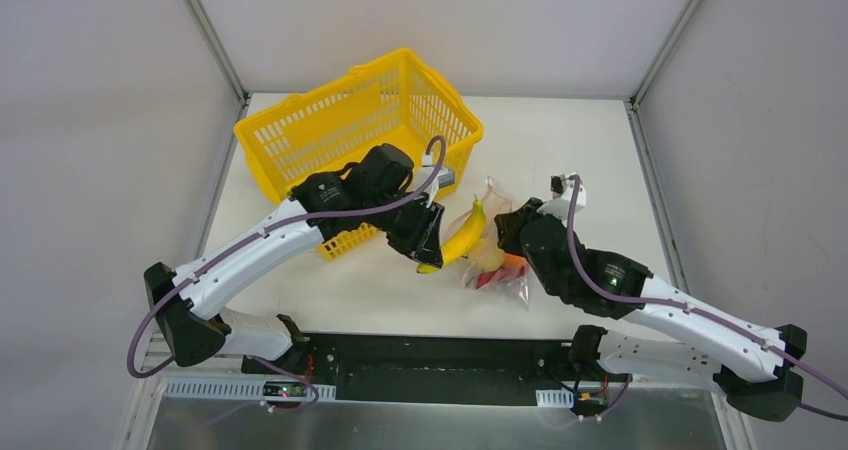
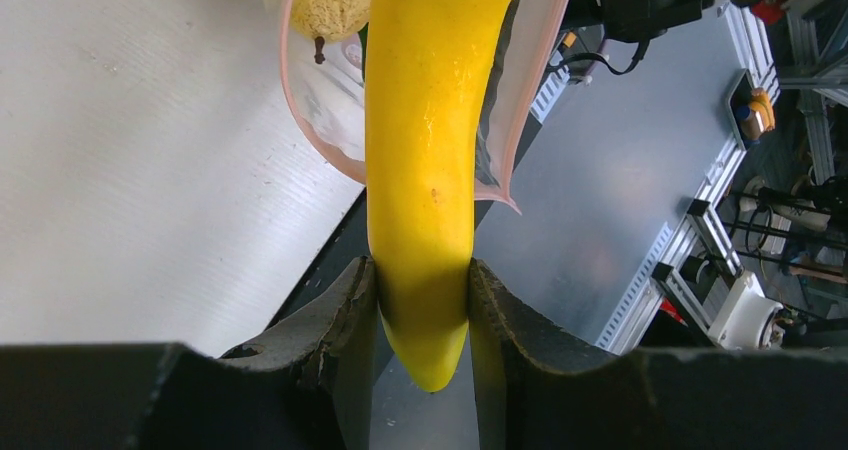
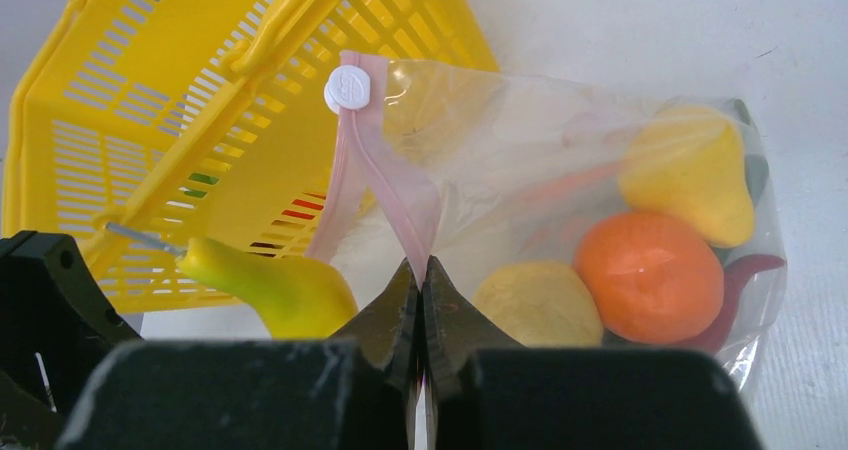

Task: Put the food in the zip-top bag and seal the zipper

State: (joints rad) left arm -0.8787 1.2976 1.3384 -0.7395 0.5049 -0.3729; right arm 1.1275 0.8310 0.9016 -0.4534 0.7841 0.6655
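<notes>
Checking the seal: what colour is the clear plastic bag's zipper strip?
The zipper strip is pink; right wrist view.

The left arm and right arm share one build: white shells on the long links, black housings at the joints, black bases; a purple-grey cable runs along each; a small green light shows on the right arm's black housing; the left end effector has matte black, wedge-shaped fingers with rough, scuffed edges; the right end effector looks alike.
</notes>
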